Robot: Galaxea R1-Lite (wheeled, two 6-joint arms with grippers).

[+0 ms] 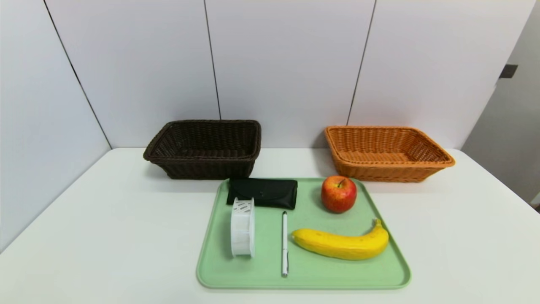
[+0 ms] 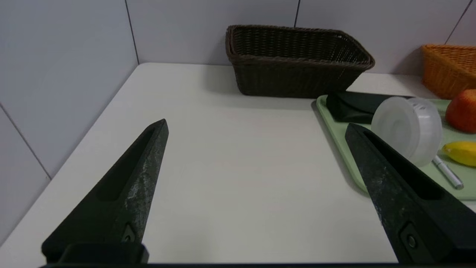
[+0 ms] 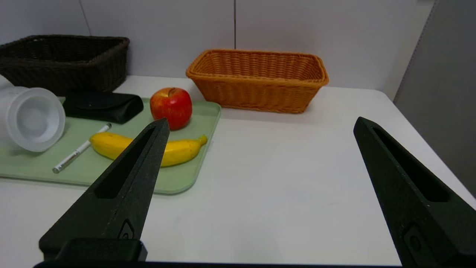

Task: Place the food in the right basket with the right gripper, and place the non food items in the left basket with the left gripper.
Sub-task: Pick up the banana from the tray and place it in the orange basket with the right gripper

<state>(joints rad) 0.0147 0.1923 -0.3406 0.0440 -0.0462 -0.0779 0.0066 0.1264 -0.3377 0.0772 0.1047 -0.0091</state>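
Bright even overhead light, soft shadows under baskets [image 1: 202, 147], mild softness, slight edge distortion

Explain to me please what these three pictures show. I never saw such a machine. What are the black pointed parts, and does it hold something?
This is a robot with two arms. One picture comes from a camera on its head, looking down at a white table. The other two come from cameras on its wrists. The black pointed parts are the fingers of the left gripper and the right gripper. Both are open, hold nothing, and hang above bare table beside the tray.

On the green tray lie a black pouch, a white spool, a white pen, a red apple and a yellow banana. Behind the tray stand a dark brown basket and an orange basket; nothing shows inside either.
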